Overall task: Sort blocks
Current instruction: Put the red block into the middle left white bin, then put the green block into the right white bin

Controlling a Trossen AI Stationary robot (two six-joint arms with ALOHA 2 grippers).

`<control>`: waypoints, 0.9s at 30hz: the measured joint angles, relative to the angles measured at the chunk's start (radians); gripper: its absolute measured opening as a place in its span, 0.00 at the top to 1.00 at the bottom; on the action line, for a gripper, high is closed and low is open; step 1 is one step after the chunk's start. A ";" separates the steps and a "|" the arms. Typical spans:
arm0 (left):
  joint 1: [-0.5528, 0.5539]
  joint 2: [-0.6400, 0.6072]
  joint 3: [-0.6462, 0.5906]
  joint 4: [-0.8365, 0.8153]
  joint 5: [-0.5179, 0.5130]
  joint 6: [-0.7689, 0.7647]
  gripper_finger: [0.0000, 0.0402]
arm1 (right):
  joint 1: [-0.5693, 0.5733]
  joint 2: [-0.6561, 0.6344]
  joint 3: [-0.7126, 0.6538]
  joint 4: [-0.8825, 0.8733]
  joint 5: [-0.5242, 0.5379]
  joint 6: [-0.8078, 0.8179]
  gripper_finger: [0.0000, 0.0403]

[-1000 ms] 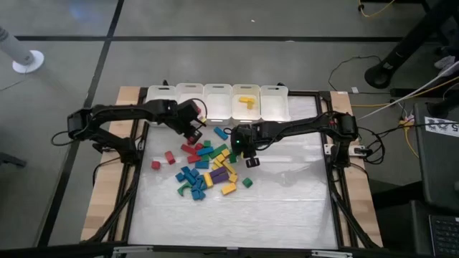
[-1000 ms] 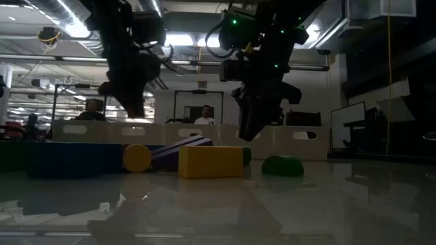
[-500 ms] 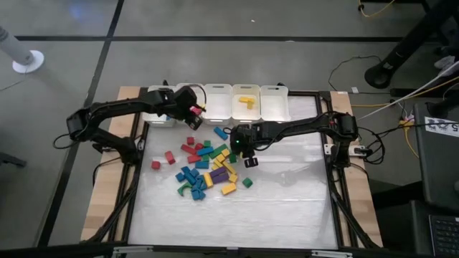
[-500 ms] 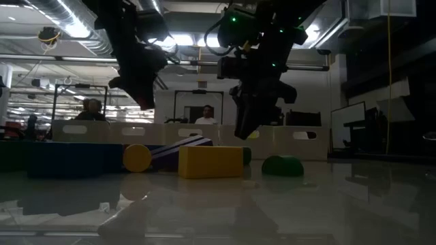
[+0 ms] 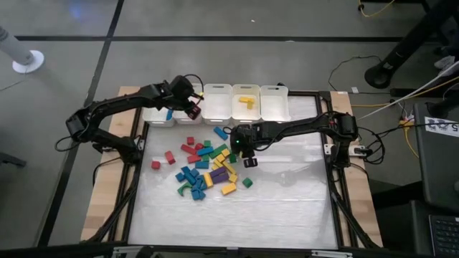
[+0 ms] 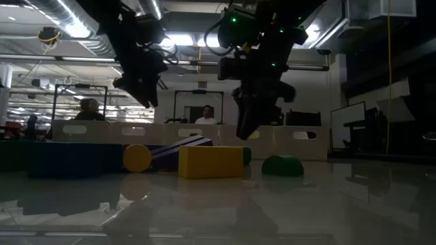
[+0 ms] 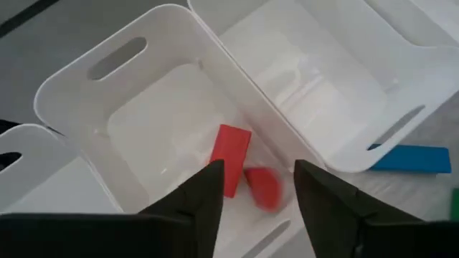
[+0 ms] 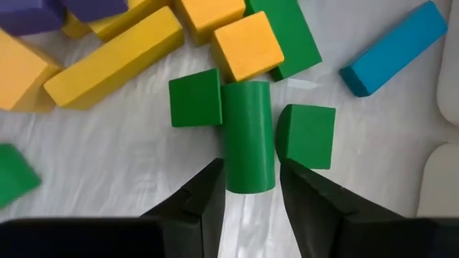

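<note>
Your left pincer [image 7: 254, 190] is open over the bin [image 7: 86, 93]; red blocks [image 7: 231, 158] lie inside. Your right pincer [image 8: 249, 188] hovers empty near the green cylinder [image 8: 247, 136].

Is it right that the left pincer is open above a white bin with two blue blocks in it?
Not quite: the blocks in that white bin are red, not blue, as the left wrist view shows. The rest holds: the left pincer is open above the bin.
</note>
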 joint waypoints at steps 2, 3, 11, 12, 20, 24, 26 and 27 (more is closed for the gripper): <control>0.000 0.000 0.000 -0.003 0.000 -0.001 0.57 | 0.000 0.000 0.000 0.002 0.000 0.016 0.63; 0.000 0.000 0.000 -0.004 0.000 0.000 0.55 | 0.000 0.000 0.000 0.002 0.000 0.022 0.61; 0.000 0.001 0.000 -0.014 0.000 -0.003 0.53 | 0.000 0.004 0.001 0.007 0.000 0.028 0.44; 0.000 0.001 0.000 -0.015 0.000 -0.003 0.53 | 0.000 0.011 0.001 0.010 0.000 0.028 0.43; -0.001 0.001 0.000 -0.015 0.000 -0.003 0.53 | 0.000 0.085 0.002 0.007 0.000 0.025 0.42; -0.001 0.001 0.000 -0.016 0.001 -0.003 0.53 | 0.000 0.108 0.002 0.008 -0.002 0.021 0.45; -0.002 0.001 0.000 -0.015 0.010 -0.005 0.53 | 0.000 0.112 0.002 0.007 -0.005 0.021 0.48; -0.006 0.001 0.000 -0.017 0.017 -0.016 0.53 | 0.000 0.112 0.002 0.007 -0.008 0.021 0.50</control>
